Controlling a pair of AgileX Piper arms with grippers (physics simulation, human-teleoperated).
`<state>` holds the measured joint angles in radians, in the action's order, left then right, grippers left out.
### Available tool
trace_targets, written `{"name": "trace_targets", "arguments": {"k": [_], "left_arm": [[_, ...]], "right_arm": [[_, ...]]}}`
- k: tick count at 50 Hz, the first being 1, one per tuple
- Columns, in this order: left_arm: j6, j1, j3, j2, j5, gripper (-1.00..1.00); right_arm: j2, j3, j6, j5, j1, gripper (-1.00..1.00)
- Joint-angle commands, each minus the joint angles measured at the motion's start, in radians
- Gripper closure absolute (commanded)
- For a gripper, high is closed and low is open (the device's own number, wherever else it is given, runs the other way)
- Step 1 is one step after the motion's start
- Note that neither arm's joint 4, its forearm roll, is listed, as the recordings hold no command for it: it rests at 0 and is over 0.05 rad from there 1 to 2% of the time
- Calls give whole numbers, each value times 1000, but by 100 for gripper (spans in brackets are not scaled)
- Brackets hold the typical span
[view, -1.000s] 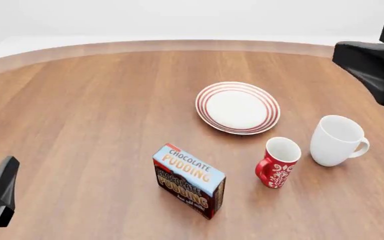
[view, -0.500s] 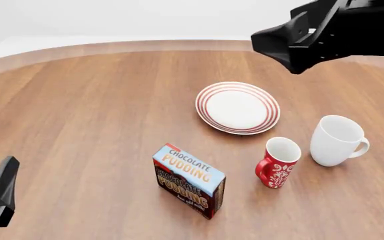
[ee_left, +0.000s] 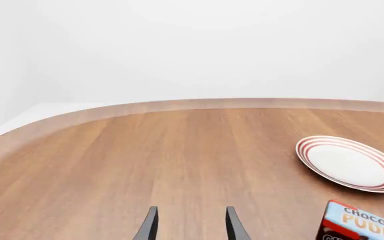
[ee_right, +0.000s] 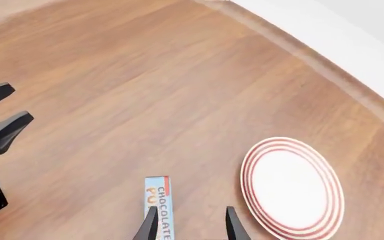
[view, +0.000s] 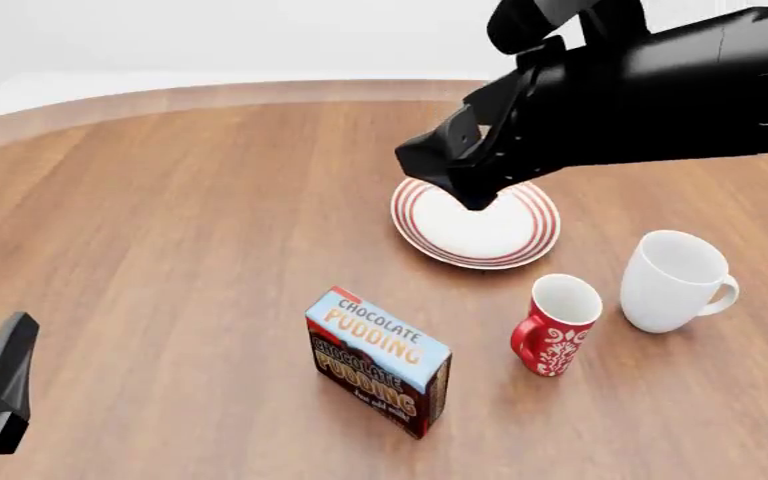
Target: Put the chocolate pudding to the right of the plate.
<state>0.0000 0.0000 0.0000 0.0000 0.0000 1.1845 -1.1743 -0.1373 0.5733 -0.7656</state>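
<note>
- Progress on the task looks like an early reach: the small rectangular chocolate pudding carton (view: 379, 362) stands untouched on the brown wooden table (view: 171, 230), so grasping, carrying and placing are all left to do.
- Its place is near the table's front edge, in front of and slightly left of the round white plate with red rings (view: 475, 215), well apart from it.
- It has a light blue top with orange "CHOCOLATE PUDDING" lettering, a dark brown front and red edges.
- A red patterned mug (view: 555, 325) and a plain white mug (view: 675, 280) stand front-right of the plate, near the likely drop spot.
- The black right gripper (ee_right: 188, 222) hangs over the plate, fingers parted and empty, pointing toward the carton.
- The black left gripper (ee_left: 188, 224) sits low at the near left, fingers apart, apparently holding nothing, though only the tips show.
</note>
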Motion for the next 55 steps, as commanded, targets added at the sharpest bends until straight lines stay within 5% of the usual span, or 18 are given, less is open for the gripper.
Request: {"name": "trace_targets", "arguments": {"k": [1, 29, 40, 55], "left_arm": [[0, 0, 0, 0, 0, -100], [0, 0, 0, 0, 0, -100], [0, 0, 0, 0, 0, -100], [0, 0, 0, 0, 0, -100]], "right_arm": [[29, 24, 43, -12, -60, -100], [170, 50, 100, -114, -147, -100], [171, 98, 55, -153, -109, -100], [212, 129, 70, -210, -95, -100]]}}
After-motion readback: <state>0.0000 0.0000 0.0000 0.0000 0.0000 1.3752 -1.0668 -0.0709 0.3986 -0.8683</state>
